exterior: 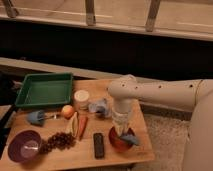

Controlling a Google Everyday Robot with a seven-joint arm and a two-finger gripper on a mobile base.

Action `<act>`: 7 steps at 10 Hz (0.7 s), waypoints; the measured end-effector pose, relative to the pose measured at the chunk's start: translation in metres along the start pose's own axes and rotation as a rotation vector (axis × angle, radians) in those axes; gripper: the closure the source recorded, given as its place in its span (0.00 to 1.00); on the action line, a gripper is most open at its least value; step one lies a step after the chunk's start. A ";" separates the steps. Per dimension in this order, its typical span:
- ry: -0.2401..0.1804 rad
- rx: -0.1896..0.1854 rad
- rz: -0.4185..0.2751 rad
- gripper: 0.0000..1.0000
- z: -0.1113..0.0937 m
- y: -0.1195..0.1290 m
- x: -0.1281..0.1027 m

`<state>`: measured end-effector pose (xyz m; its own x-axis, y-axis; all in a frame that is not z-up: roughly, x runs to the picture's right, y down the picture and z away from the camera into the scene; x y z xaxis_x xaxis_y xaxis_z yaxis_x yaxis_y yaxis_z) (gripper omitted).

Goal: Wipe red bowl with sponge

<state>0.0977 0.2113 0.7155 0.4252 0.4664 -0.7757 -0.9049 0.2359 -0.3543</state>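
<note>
A white robot arm point(165, 92) reaches in from the right and bends down over the near right part of the wooden desk point(125, 155). Its gripper point(126, 134) hangs above the red bowl point(116, 143), which stands near the desk's front right corner. The jaws are pressed together on the sponge point(131, 139), a small blue-grey block that hangs over the bowl, towards its right rim.

Just left of the bowl lies a flat black rectangular bar point(99, 145), lengthways towards the front edge. Further left are a heap of dark grapes point(61, 140) and, at the front left corner, a purple bowl point(24, 146). A carrot point(82, 126) and a pale banana point(74, 124) lie side by side in the middle of the desk, with an orange point(67, 111) just behind them and a blue-handled brush point(38, 117) to the left. A white cup point(81, 98) stands behind the orange, and a lumpy blue-grey rag point(100, 107) lies beside it, close to the arm. A green tray point(44, 90) fills the far left corner.
</note>
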 end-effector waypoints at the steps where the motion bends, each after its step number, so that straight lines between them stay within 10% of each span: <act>1: -0.005 0.008 0.018 1.00 -0.002 -0.010 -0.004; 7: -0.049 0.022 0.004 1.00 -0.013 -0.008 -0.044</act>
<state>0.0861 0.1775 0.7455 0.4226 0.5085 -0.7502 -0.9062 0.2525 -0.3393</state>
